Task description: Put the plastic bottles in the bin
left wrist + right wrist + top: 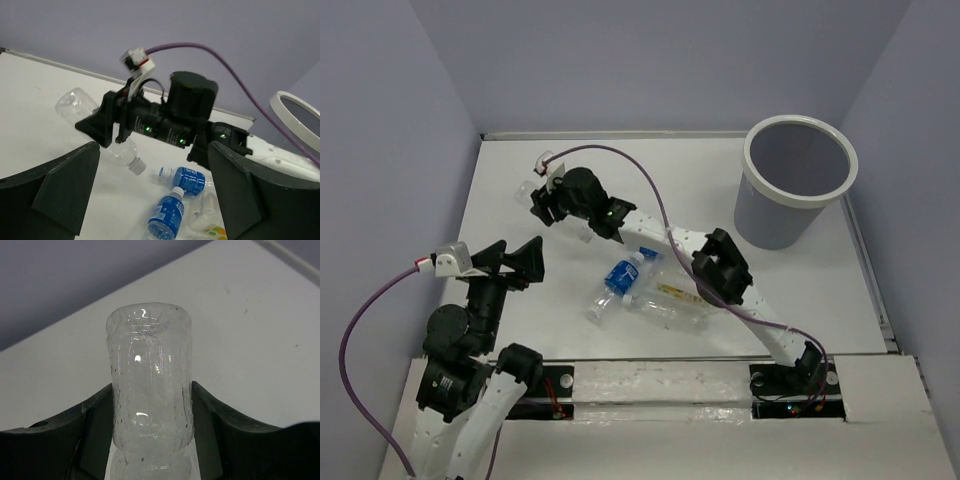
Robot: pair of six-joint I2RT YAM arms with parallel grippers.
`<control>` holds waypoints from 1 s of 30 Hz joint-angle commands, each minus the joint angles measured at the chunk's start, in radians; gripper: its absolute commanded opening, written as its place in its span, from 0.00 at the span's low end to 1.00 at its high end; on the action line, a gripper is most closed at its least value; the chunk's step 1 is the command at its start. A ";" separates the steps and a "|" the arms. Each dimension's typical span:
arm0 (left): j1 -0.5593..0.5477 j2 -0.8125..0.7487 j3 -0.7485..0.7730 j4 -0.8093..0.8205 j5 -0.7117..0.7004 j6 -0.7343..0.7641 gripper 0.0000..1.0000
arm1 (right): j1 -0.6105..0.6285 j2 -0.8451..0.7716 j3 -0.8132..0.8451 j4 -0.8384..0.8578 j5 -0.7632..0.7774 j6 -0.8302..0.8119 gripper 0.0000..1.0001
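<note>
My right gripper (pixel 544 203) reaches across to the far left and is shut on a clear unlabelled bottle (pixel 526 188). In the right wrist view that bottle (pixel 150 380) stands tight between the two fingers (pixel 95 425). In the left wrist view it (pixel 80 104) tilts with its white cap low, near the table. Two blue-labelled bottles (pixel 620 282) (pixel 646 256) and a larger bottle with a yellowish label (pixel 676 306) lie mid-table. My left gripper (pixel 523 262) is open and empty, left of them. The grey bin (pixel 798 150) stands at the far right.
The right arm's forearm (pixel 720 268) lies diagonally over the middle of the table, above the lying bottles. Purple cables loop from both wrists. Lilac walls close in the table on three sides. The bin's white rim (pixel 300 117) shows in the left wrist view.
</note>
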 commanded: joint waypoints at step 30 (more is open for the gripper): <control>0.002 0.741 0.064 -0.011 0.508 -0.014 0.99 | -0.980 -1.304 -1.227 0.496 0.078 0.271 0.40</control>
